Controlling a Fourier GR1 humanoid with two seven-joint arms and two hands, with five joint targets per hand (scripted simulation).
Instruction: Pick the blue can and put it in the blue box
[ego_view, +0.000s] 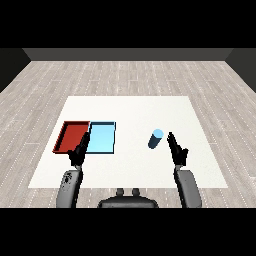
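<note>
A blue can (155, 138) stands on the white table, right of centre, upright. My right hand (176, 150) is just to its right and a bit nearer to me, fingers straight, apart from the can and holding nothing. The light blue tray (102, 137) lies left of centre with the red tray (72, 136) beside it on its left. My left hand (79, 152) hovers over the near edge where the two trays meet, fingers relaxed and holding nothing.
The white table (130, 110) extends well beyond the trays on the far side and to the right. Grey wooden floor surrounds it. Both grey forearms enter from the lower corners.
</note>
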